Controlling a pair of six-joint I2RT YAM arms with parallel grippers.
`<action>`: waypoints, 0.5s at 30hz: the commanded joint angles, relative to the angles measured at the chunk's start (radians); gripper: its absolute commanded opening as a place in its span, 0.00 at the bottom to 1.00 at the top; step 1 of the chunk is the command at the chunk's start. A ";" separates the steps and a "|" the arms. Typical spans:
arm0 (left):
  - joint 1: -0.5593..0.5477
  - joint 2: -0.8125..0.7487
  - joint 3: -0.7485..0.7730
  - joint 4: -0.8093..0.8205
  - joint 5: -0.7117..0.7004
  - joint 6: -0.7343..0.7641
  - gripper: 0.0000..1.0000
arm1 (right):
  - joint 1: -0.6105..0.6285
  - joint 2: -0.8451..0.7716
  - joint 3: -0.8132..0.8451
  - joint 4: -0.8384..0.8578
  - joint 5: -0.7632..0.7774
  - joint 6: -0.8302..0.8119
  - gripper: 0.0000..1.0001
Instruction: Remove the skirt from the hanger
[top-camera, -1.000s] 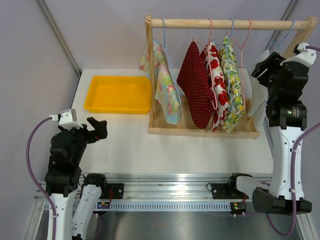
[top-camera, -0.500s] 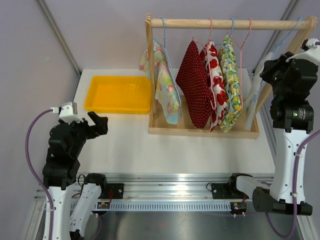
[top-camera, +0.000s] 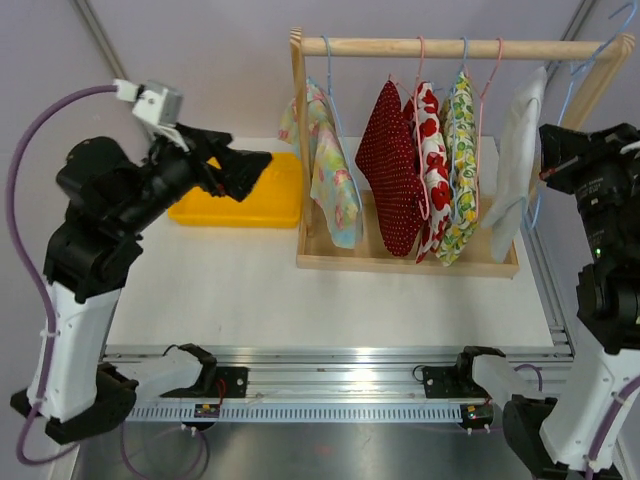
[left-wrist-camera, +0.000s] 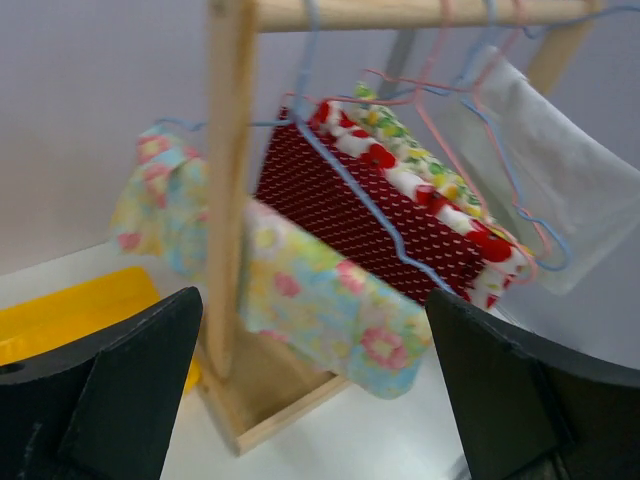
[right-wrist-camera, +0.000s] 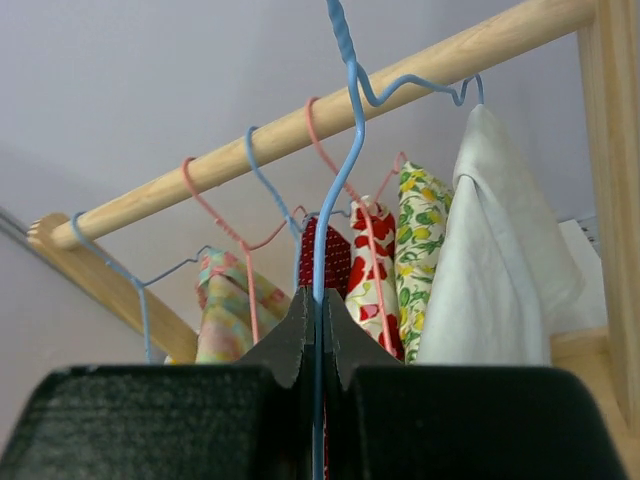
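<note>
White tabletop (top-camera: 250, 290), grey booth walls (top-camera: 200, 60), wooden clothes rack (top-camera: 440, 46); right gripper (right-wrist-camera: 315, 300) pinching blue wire hanger (right-wrist-camera: 322, 230) with white skirt (top-camera: 515, 160), left gripper (left-wrist-camera: 315, 370) spread, empty

Five garments (top-camera: 385, 170); five hangers (top-camera: 328, 82); one yellow tray (top-camera: 262, 203); one wooden rack (top-camera: 450, 46).

White skirt (top-camera: 520, 140) on blue hanger (right-wrist-camera: 334, 190); alongside, a white-dotted red garment (top-camera: 388, 170), a pastel floral garment (top-camera: 333, 190) and a yellow tray (top-camera: 283, 197).
</note>
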 joint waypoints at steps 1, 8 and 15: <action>-0.295 0.106 0.078 0.000 -0.156 0.062 0.99 | -0.003 -0.082 -0.025 -0.004 -0.092 0.061 0.00; -0.724 0.205 -0.067 0.274 -0.294 0.074 0.99 | -0.003 -0.255 -0.072 -0.130 -0.137 0.090 0.00; -1.037 0.353 -0.104 0.438 -0.432 0.100 0.99 | 0.004 -0.386 -0.116 -0.184 -0.134 0.184 0.00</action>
